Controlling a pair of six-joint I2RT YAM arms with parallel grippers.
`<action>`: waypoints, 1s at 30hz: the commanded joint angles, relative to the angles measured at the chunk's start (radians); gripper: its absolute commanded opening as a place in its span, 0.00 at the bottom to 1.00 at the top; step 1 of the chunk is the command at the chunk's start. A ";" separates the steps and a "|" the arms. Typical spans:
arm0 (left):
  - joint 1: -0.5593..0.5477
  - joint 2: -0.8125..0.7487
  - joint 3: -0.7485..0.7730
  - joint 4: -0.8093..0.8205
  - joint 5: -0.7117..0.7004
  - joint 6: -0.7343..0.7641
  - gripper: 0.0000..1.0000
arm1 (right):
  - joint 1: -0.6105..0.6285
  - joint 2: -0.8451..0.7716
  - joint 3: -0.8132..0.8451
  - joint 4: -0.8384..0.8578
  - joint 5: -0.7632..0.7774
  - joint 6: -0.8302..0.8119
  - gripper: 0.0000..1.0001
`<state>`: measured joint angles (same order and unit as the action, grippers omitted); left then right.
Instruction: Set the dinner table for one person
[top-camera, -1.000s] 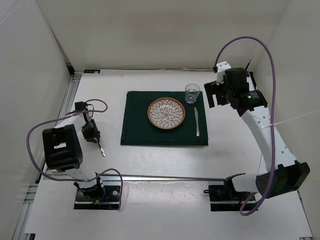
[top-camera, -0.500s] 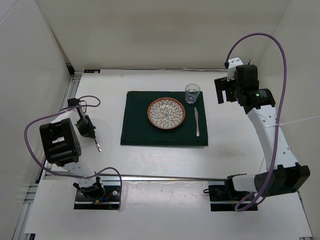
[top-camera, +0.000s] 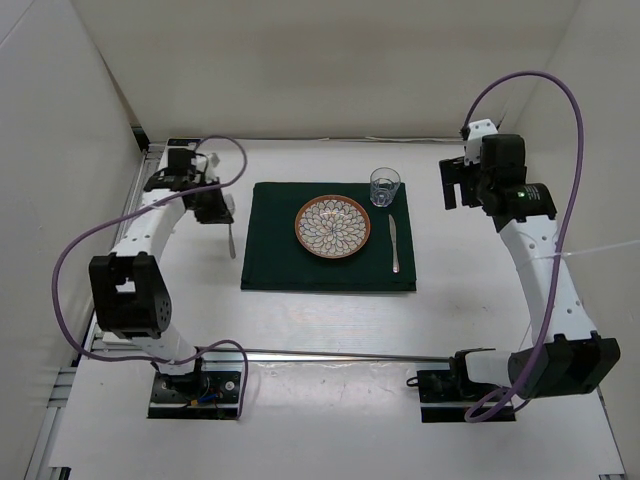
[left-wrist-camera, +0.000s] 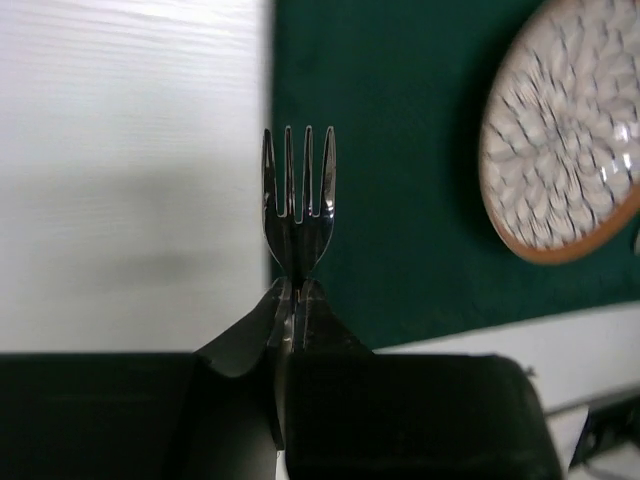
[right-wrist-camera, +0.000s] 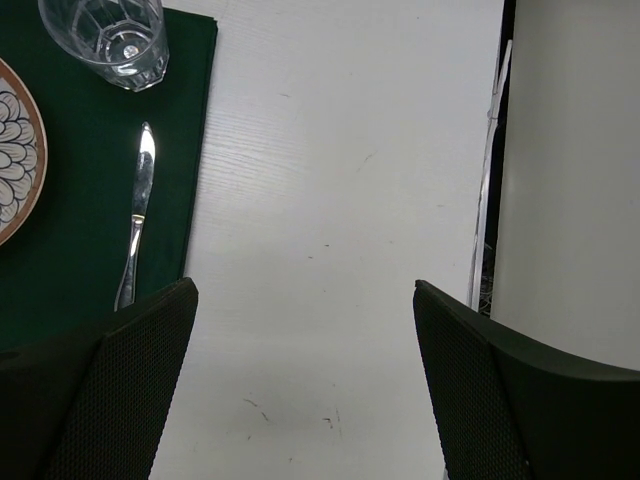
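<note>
The white dinner table carries a dark green mat. On the mat stand a patterned plate, a glass and a knife. My left gripper is shut on a metal fork, held above the mat's left edge. In the left wrist view the fork sticks out of the gripper, tines over the mat's edge, with the plate to the right. My right gripper is open and empty over bare table, to the right of the glass and knife.
White walls enclose the table at the back and both sides. A metal rail runs along the near edge by the arm bases. A dark gap and wall border the table to the right of the right gripper.
My left arm has swung the fork from the table's left side up and right to the mat's left edge. My right gripper has drawn back to the right, away from the glass.
</note>
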<state>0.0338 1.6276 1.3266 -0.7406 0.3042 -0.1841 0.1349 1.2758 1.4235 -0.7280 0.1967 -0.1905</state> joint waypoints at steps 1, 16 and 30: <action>-0.096 0.037 0.058 -0.100 0.062 0.057 0.10 | -0.009 -0.038 -0.006 0.056 0.020 0.008 0.91; -0.261 0.319 0.282 -0.164 0.019 0.037 0.10 | -0.018 -0.067 -0.069 0.065 0.049 -0.043 0.91; -0.198 0.448 0.318 -0.135 0.055 -0.054 0.10 | -0.027 -0.056 -0.080 0.065 0.078 -0.052 0.91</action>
<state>-0.1783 2.0644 1.5925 -0.8917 0.3294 -0.2173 0.1112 1.2263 1.3434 -0.6998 0.2565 -0.2401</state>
